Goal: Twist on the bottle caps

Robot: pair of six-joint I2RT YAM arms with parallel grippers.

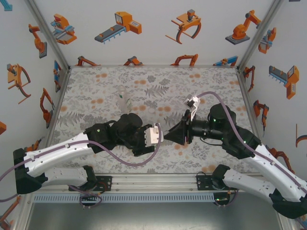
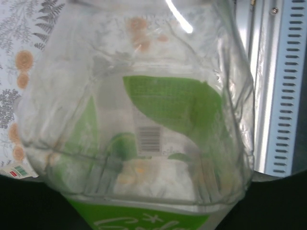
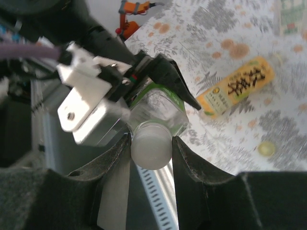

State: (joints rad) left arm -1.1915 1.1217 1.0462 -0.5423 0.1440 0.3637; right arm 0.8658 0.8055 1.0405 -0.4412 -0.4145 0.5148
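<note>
Clear bottle [image 2: 144,57], green barcoded label [image 2: 172,105], gripped by left fingers [image 3: 175,84], right fingers [image 3: 189,165] pinching white cap [image 3: 151,151], amber bottle [image 3: 237,86], dark characters

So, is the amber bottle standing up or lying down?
Lying down: the amber bottle rests lengthwise on the table, label facing up.

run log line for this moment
left hand: shut on green-label bottle | right hand: shut on white cap at its neck | amber bottle: lying on table
</note>
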